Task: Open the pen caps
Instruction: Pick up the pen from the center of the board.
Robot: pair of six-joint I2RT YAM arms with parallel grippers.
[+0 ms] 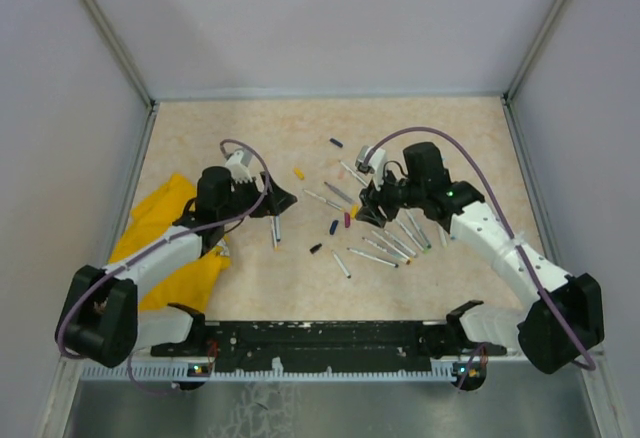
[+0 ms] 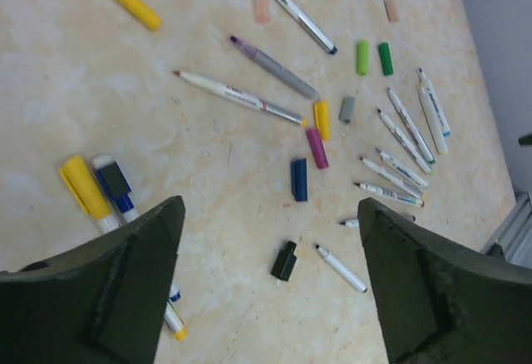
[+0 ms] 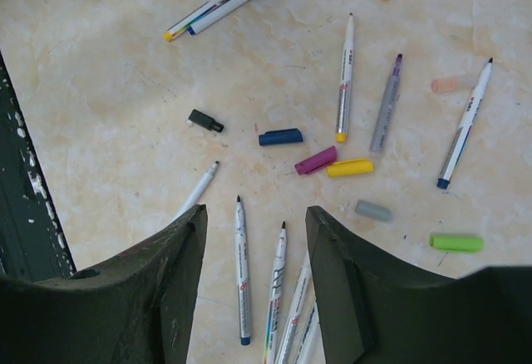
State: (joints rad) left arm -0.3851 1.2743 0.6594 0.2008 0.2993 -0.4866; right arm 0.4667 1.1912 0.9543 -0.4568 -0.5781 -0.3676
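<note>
We log: loose pen caps (image 2: 317, 148) and bare pens (image 2: 241, 96) ringing the navy cap (image 2: 299, 179). Left of it, a capped pair (image 2: 100, 188) under our left gripper (image 2: 270, 208), jaws wide, empty. Right of it, our right gripper (image 3: 257, 214), jaws apart, gripping nothing.

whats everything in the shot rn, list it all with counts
uncapped pens: about ten, white or grey barrels, mid-table, several fanned at centre right
capped pens: two, one yellow cap and one blue cap, side by side left of the rest
loose pen caps: about eleven; yellow, blue, magenta, grey, black, green, pale peach; scattered among the pens
cloth: one, yellow, crumpled at the table's left
table: one, beige, under everything
left gripper: one, dark, open and empty, by the capped pens
right gripper: one, dark, open and empty, above the fanned pens
</note>
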